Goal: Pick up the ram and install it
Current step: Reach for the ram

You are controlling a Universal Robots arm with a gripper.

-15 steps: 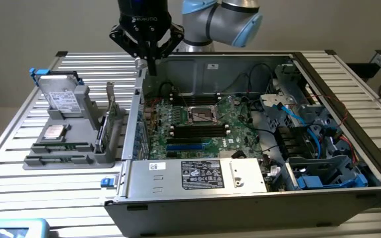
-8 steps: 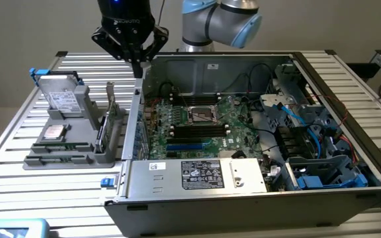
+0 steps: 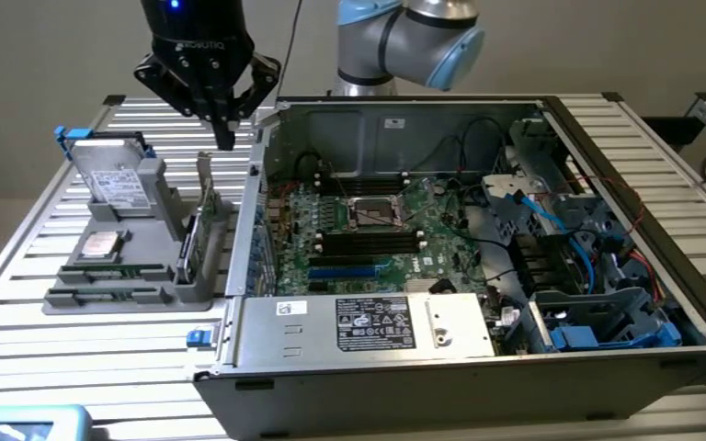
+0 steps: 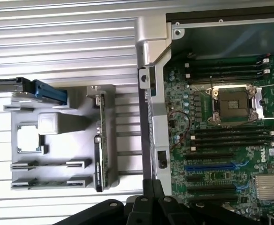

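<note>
While the ram point(image 3: 117, 273) lies in its gray holder point(image 3: 191, 296), the closed fingers point(image 3: 223, 127) hang above the computer case's point(image 3: 267, 342) wall.

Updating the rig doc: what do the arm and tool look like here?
The arm is silver-grey with light blue joint caps. The tool is black, with white ROBOTIQ lettering and a blue light near its top. A thin dark cable runs beside it.
</note>
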